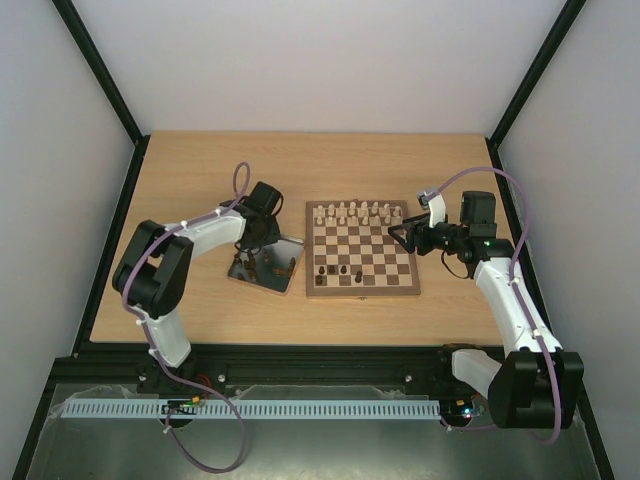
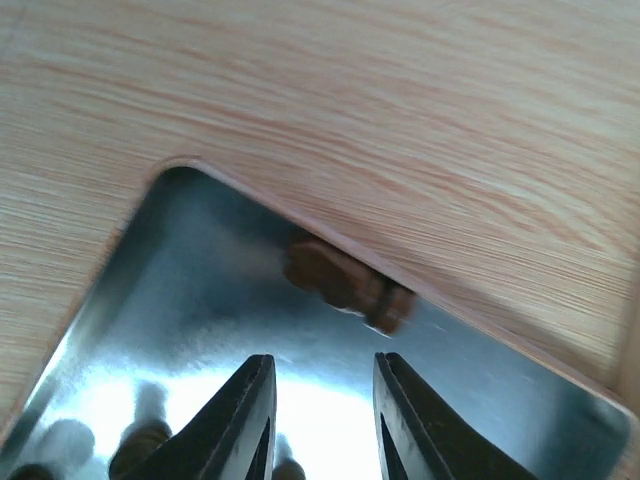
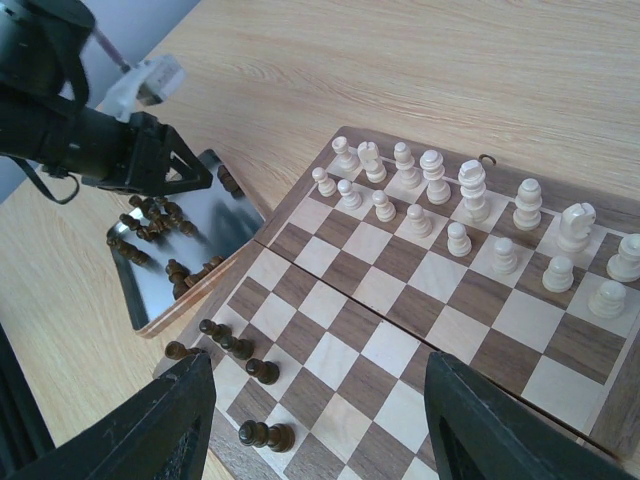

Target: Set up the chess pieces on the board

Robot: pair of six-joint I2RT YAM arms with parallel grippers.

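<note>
Pieces: a handful of small dark brown wooden chess figures (image 3: 235, 345) stand on the near rows of the board; the others lie in the tray.
Board: square wooden chessboard (image 1: 375, 255) with brown and tan checks, mid-table, with cream-coloured pieces (image 1: 355, 212) on its far rows.
Tray: shiny metal tray (image 1: 262, 287), touching the board's left edge.
Both wrist views: one dark piece (image 2: 345, 285) lies on its side against the tray's rim.
Left gripper (image 2: 320, 365): over the tray, jaws narrowly apart, nothing between them.
Right gripper (image 3: 320, 400): over the board's right edge, jaws wide, empty.
Surface: pale wood-grain tabletop (image 1: 200, 180).
Room: white walls, black frame posts (image 1: 100, 70).
</note>
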